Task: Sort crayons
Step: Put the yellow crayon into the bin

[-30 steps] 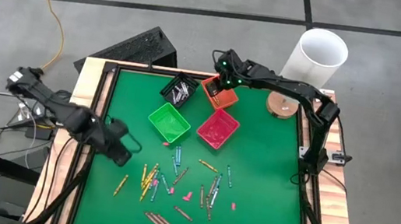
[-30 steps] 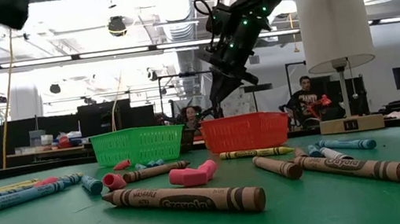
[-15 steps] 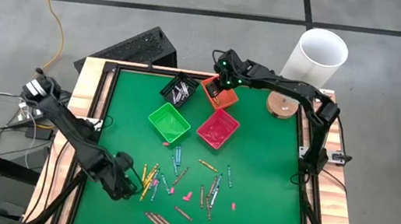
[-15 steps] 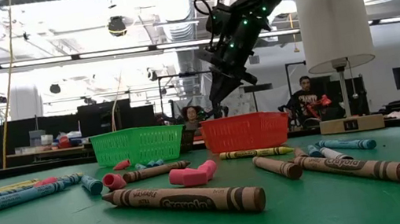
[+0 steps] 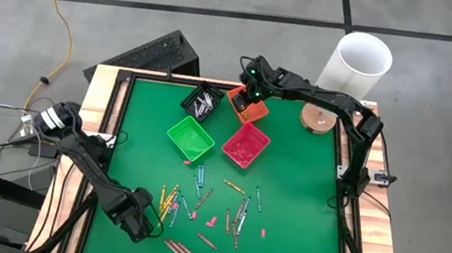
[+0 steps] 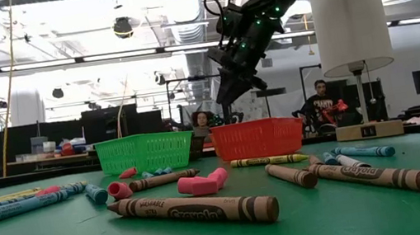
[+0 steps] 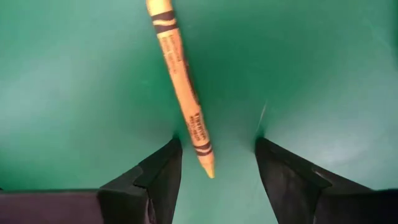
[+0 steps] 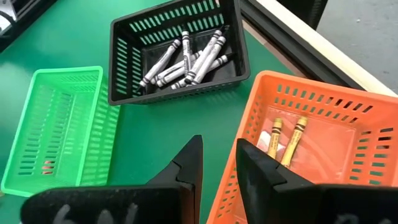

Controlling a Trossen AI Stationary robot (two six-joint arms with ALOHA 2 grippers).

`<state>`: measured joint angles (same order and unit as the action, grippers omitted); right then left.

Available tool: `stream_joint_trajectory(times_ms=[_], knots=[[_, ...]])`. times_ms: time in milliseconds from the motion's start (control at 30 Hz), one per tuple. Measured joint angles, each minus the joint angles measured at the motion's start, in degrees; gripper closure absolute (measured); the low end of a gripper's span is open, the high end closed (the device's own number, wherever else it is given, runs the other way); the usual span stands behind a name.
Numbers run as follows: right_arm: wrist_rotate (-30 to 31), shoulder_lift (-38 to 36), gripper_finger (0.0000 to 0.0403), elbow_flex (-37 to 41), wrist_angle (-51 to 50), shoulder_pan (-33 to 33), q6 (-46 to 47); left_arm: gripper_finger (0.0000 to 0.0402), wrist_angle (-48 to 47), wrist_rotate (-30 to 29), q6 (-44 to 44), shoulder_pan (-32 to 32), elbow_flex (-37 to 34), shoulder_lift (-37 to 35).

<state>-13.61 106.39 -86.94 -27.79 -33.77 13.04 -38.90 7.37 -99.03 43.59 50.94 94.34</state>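
Near the worktop's front-left corner, the left gripper (image 7: 216, 163) has its fingers (image 7: 152, 180) spread astride a yellow crayon (image 7: 181, 87) lying flat; closing off-centre could flick it away. The right gripper (image 8: 217, 163), fingers narrowly parted and empty, hovers over the orange bin (image 8: 323, 102).

The brown crayon (image 6: 193, 209) lying in the middle foreground of the low view carries the brand name "Crayola" along its paper wrapper. Printing on most of the other crayons is too small to read.
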Motion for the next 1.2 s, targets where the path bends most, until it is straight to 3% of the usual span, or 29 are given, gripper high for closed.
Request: stream_joint_trajectory(times_ms=[167,400,767,1000,1200], knots=[[-0.04,-0.02,0.0310,0.00,0.00,-0.01,0.40,0.0259,1.37,0.93,1.08,0.09,0.16,1.92],[-2.46,-0.02,0.0310,0.00,0.00,-0.01,0.61,0.0385,1.35,0.36,0.86,-0.30,0.09,1.91],[-8.00,-2.17,0.0310,0.02,1.88,0.35,3.15,0.0398,-0.91,-3.47,-1.03,-0.74,1.49,0.11],[-7.98,-9.34,0.0310,0.02,5.83,0.25,3.06,0.0399,-4.72,-15.32,-5.19,-2.34,2.62,-9.50],[-8.03,-15.83,0.0310,0.02,8.25,0.64,2.06,0.0399,-7.35,-37.60,-4.53,-5.41,2.66,-20.94]])
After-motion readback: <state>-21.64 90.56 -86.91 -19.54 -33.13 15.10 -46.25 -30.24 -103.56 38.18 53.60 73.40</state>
